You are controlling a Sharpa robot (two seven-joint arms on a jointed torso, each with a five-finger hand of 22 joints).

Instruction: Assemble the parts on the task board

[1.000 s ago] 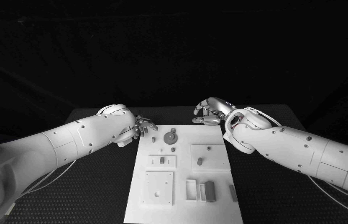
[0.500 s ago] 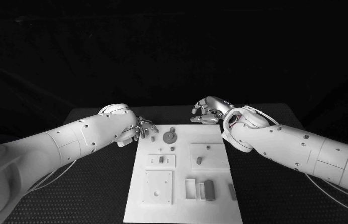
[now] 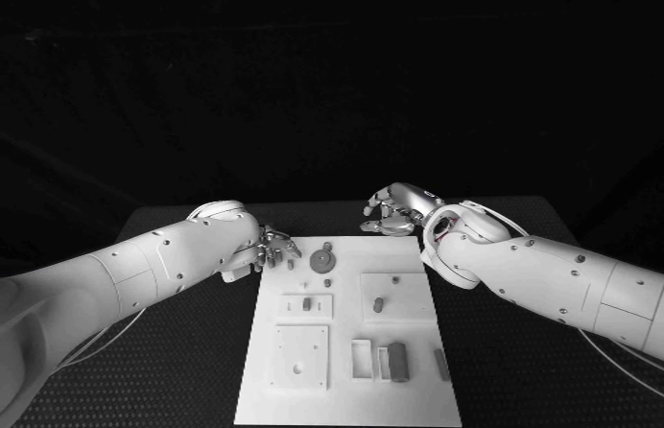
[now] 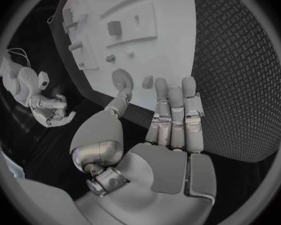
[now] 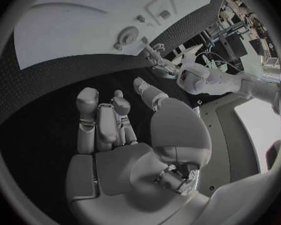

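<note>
Since the earlier frame the right hand [image 3: 391, 209] has stayed near the task board's far edge; the left hand [image 3: 270, 248], fingers released, lies nearer the round part [image 3: 322, 260].

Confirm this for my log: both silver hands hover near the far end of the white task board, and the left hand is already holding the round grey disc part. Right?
Not quite. The left hand holds nothing: in the left wrist view its fingers are extended with an empty palm, and the round grey disc part lies on the white task board beside it. The rest stands: both hands, the right hand included, are at the board's far end.
</note>
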